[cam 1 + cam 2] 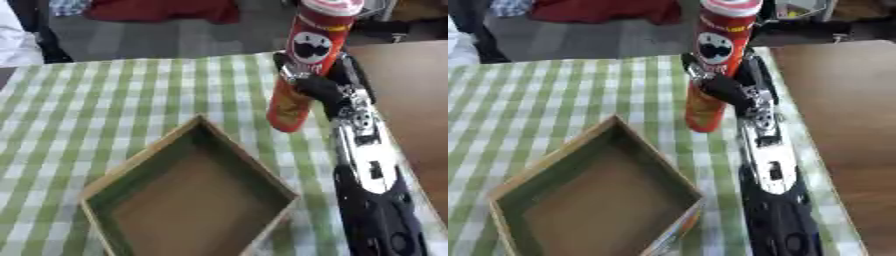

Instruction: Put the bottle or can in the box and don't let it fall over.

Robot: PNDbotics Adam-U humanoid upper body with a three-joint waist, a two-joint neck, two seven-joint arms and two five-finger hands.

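beyond the box [188,192] — right hand [319,87] round can [306,60]

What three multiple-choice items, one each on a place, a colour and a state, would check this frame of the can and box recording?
1. Where is the red can relative to the box?
A. standing inside it
B. held beyond its far corner, outside it
C. lying on the cloth to its left

2. What colour is the checked tablecloth?
A. green and white
B. blue and yellow
C. plain black

3. What is the right hand doing?
A. resting open on the table
B. fingers curled round the can
C. pressing down on the box rim

Answers: 1 B, the can's base shows past the box's far corner and nothing is in the box. 2 A, green and white squares cover the table. 3 B, dark fingers wrap the can's middle while it stands nearly upright.
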